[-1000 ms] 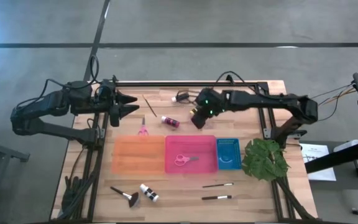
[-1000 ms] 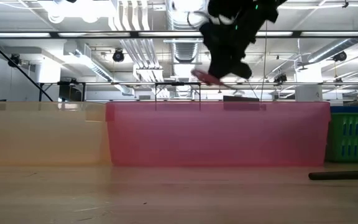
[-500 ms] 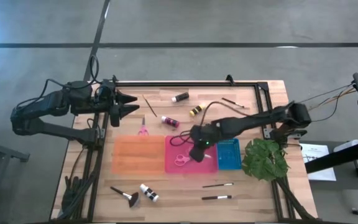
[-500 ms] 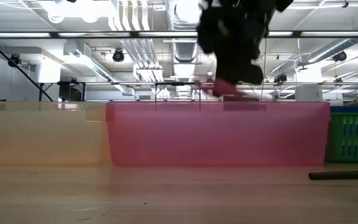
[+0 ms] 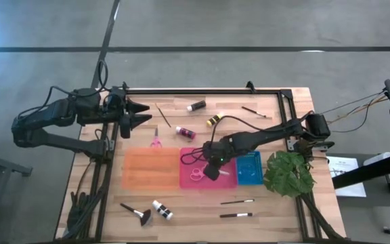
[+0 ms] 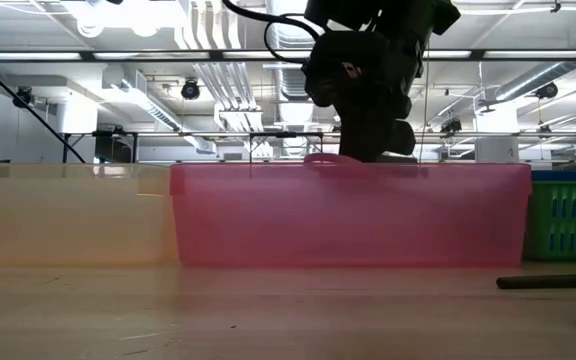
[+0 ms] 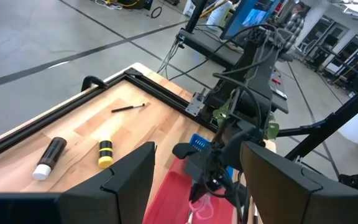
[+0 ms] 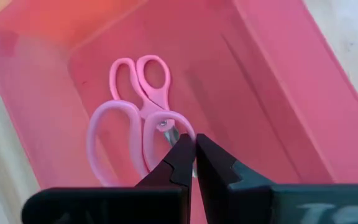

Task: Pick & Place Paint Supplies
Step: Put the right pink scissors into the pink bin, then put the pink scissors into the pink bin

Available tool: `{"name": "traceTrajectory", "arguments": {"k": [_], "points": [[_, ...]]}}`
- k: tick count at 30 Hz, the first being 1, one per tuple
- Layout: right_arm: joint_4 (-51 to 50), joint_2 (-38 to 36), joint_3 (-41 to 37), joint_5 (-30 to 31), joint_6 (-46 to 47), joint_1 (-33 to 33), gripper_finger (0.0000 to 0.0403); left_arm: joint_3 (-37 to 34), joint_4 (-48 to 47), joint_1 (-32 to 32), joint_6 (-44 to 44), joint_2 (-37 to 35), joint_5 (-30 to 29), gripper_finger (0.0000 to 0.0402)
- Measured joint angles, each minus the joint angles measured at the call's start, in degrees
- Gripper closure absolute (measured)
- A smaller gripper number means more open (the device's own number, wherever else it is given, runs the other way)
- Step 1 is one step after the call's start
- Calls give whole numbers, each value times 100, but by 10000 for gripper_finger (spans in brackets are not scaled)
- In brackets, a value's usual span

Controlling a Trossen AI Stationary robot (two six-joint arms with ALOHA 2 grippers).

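Over the table's left rear corner, left arm: I have the left gripper (image 5: 143,112) waiting there, fingers spread apart with nothing between them.
Loose scissors: one pink pair (image 5: 155,141) lies on the wood just behind the orange tray (image 5: 152,168), blades pointing to the rear, nearest my left arm.
Bottles at the rear: pink bottle (image 5: 185,131), black bottle (image 5: 196,106) and yellow bottle (image 5: 213,120), all on bare wood, unsorted.
Pink tray (image 5: 227,180): one pair of pink scissors (image 8: 140,93) already lies flat inside it.
Right gripper (image 8: 194,146): low inside that tray, fingers pressed narrow on a second pink pair (image 8: 114,146), gripped near the pivot.
Key relation: the held pair's loops hang ahead of the fingertips, long axis roughly along the resting pair, overlapping its blades.
My judgement: opening should drop it in.
Front edge: white bottle (image 5: 162,209), thin brushes (image 5: 236,201), wide brush (image 5: 136,213), still to sort.
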Motion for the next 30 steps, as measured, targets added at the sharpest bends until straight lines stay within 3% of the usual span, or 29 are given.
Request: {"name": "traceTrajectory", "arguments": {"k": [4,13,18,23,30], "points": [[1,-4,0,0,69,-4,385,0,-17,0,116,0,6,154],[-19,-107,7,-17,257,-20,277,-31,-52,2,155,-2,28,154],[9,-261,94,-15,397,-15,249,-37,-493,2,69,-2,28,154],[107,-526,199,40,751,-20,247,-39,-1587,2,-1131,156,35,154],[155,-984,277,467,1010,-42,246,-39,-2647,18,-2319,931,568,154]]}}
